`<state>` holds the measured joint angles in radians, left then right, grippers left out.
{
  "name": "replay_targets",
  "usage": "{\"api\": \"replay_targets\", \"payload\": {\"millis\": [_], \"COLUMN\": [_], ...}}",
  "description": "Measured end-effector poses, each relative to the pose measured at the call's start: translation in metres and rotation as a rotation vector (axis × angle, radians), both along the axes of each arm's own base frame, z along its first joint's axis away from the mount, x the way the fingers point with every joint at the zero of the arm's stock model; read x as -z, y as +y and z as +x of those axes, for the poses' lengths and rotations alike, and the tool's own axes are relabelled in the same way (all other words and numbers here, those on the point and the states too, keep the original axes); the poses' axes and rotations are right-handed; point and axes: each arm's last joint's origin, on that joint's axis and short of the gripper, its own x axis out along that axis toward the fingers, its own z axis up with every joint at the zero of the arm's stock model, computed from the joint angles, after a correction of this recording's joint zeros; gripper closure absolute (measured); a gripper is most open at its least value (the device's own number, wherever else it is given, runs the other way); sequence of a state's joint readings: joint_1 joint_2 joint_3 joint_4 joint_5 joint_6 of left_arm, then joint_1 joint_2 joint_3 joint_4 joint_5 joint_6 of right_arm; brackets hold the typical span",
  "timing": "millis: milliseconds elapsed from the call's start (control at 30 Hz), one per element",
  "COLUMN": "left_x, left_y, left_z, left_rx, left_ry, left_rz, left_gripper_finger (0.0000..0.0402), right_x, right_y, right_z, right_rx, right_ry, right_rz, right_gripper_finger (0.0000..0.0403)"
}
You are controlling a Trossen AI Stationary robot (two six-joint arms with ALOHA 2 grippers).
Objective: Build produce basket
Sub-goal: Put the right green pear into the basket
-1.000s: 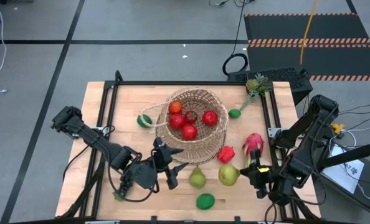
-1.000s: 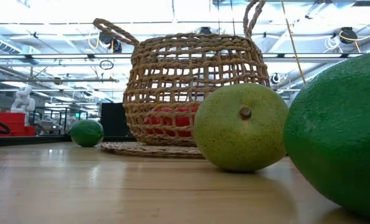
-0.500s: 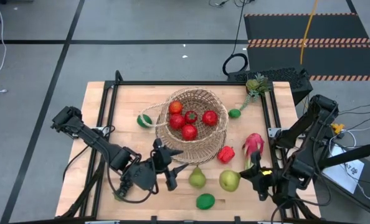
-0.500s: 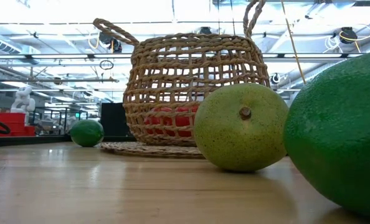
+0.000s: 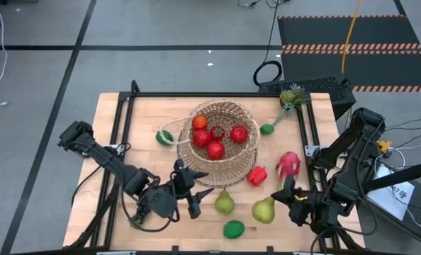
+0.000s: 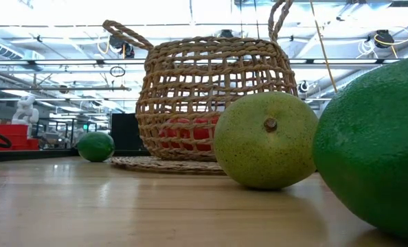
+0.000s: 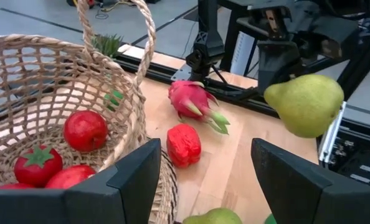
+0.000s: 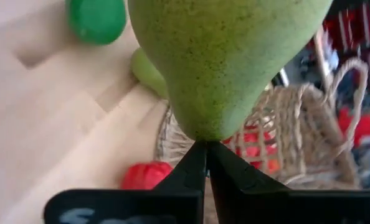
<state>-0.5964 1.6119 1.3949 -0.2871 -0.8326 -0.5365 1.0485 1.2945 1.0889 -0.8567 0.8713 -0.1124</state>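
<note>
1. Here, the right gripper (image 5: 287,200) is pinching a green pear (image 5: 264,210) by its narrow stem end, its two fingers (image 8: 197,163) closed tip to tip on it; in the left wrist view the pear (image 7: 304,104) is hanging clear above the table.
2. The held pear is hanging near the table's front edge, between a second green pear (image 5: 225,203) and the right arm, with a green lime (image 5: 233,229) just in front of it.
3. The left gripper (image 5: 185,190) is hovering just in front of the wicker basket (image 5: 232,112), its fingers (image 7: 132,174) spread apart and grasping nothing.
4. The basket is standing near the middle of the table (image 5: 111,142), carrying five red round fruits (image 5: 215,149).
5. A red pepper-like piece (image 5: 257,175) is lying just beside the basket's right side, and a pink dragon fruit (image 5: 288,163) is resting near it, toward the right arm.
6. A small lime (image 5: 266,129) is lying to the right of the basket, another green lime (image 5: 164,137) is touching its left side, and a small pineapple (image 5: 291,95) is lying at the far right corner.
</note>
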Motion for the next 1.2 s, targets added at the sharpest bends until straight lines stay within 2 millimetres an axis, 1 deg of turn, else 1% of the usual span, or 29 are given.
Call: {"api": "replay_targets", "payload": {"millis": [100,233,500,633,833,933,1067,1200], "left_x": [0.000,0.000,0.000,0.000,0.000,0.000,0.000,0.000], "left_y": [-0.003,-0.006,-0.005,-0.005,-0.005,-0.005,-0.005,-0.005], "left_z": [-0.002,-0.004,-0.003,-0.003,-0.003,-0.003,-0.003,-0.003], "left_rx": [0.011,0.020,0.024,0.025,0.028,0.029,0.029,0.026], "left_ry": [0.000,0.000,0.005,0.005,0.008,0.009,0.010,0.007], "left_rz": [-0.001,-0.001,0.017,0.017,0.026,0.030,0.031,0.021], "left_gripper_finger": [0.0151,0.0151,0.0151,0.0151,0.0151,0.0151,0.0151,0.0151], "right_x": [-0.001,-0.002,-0.002,0.005,0.022,0.028,0.031,0.030], "right_y": [-0.001,-0.002,-0.002,-0.005,-0.010,-0.011,-0.010,-0.008], "right_z": [0.001,0.001,0.002,0.002,-0.001,-0.001,0.001,0.005], "right_rx": [-0.041,-0.042,-0.044,-0.021,-0.072,-0.063,-0.065,-0.055], "right_ry": [-0.009,-0.050,-0.072,-0.107,-0.063,-0.095,-0.133,-0.153], "right_rz": [-0.094,-0.169,-0.217,-0.274,-0.401,-0.453,-0.498,-0.471], "right_gripper_finger": [0.0399,0.0399,0.0399,0.0399,0.0399,0.0399,0.0399,0.0399]}}
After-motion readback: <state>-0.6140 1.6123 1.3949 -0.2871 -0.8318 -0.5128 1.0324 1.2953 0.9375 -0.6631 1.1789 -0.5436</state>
